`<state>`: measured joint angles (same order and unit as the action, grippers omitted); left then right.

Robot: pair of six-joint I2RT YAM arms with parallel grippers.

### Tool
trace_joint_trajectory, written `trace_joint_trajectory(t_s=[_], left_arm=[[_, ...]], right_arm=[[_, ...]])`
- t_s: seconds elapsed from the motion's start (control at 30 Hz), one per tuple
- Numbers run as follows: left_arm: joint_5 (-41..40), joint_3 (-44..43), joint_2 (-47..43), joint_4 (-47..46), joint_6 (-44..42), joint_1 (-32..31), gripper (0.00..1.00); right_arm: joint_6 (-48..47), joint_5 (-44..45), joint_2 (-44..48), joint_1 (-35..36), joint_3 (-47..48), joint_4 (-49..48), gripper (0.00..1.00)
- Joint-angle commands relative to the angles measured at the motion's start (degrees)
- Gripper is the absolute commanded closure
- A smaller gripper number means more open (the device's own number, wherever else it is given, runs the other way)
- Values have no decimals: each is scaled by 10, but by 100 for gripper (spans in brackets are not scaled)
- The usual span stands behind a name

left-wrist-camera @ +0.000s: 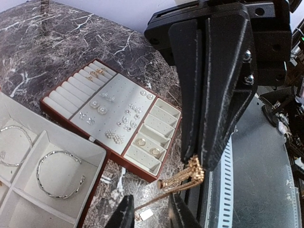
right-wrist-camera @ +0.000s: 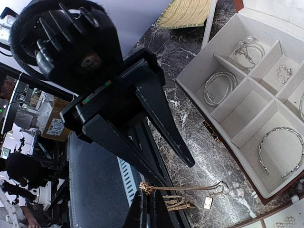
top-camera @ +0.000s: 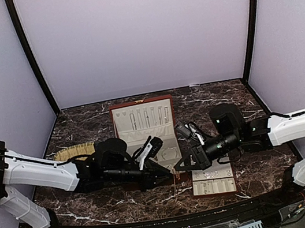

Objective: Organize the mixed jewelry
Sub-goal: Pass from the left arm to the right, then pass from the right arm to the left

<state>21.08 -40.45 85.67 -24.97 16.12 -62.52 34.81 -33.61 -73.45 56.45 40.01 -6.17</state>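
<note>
Mixed jewelry (left-wrist-camera: 192,171): one piece, a thin gold-coloured chain (right-wrist-camera: 176,205), hangs pinched above the table; the other pieces lie stored close by.
Right gripper (left-wrist-camera: 198,159): black fingers pressed together on the bunched end of the chain.
Left gripper (left-wrist-camera: 151,199): fingers apart and clamped on nothing, tip to tip with the right gripper; the loose run of chain passes just by them.
Chain's free end: trails down from the pinch and carries a small pale rectangular tag (left-wrist-camera: 142,214), low near the table's front edge; whether it touches the stone I cannot tell.
Box: white-lined red-brown compartment box (right-wrist-camera: 204,61) with its lid open. One cell holds a thin twisted silver bangle (left-wrist-camera: 39,172), and a neighbouring cell holds more silver hoops (right-wrist-camera: 207,95).
Tray: cream slotted tray with a brown rim (left-wrist-camera: 122,88), just beside the box. It carries small studs (left-wrist-camera: 127,118), a pearl cluster (left-wrist-camera: 114,137) and two gold-toned rings (left-wrist-camera: 141,141). The two grippers meet between tray and box.
Mat: woven straw-coloured mat (right-wrist-camera: 185,12), to the left of the box.
Table: dark veined marble table (left-wrist-camera: 71,38) under everything.
</note>
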Motion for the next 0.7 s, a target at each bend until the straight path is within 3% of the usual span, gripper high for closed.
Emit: trace_joint_trajectory(t_s=[0.0, 0.33, 0.5, 0.67], left_arm=[[18, -18, 5, -38, 4, -1, 75], [40, -20, 6, -52, 6, -1, 69], [35, -19, 1, -45, 7, -1, 92], [36, -17, -3, -52, 11, -1, 100]], right_arm=[[2, -10, -3, 6, 1, -25, 100], [-1, -11, -10, 6, 1, -24, 100], [-2, -6, -7, 6, -1, -21, 100], [-2, -5, -8, 6, -2, -20, 100]])
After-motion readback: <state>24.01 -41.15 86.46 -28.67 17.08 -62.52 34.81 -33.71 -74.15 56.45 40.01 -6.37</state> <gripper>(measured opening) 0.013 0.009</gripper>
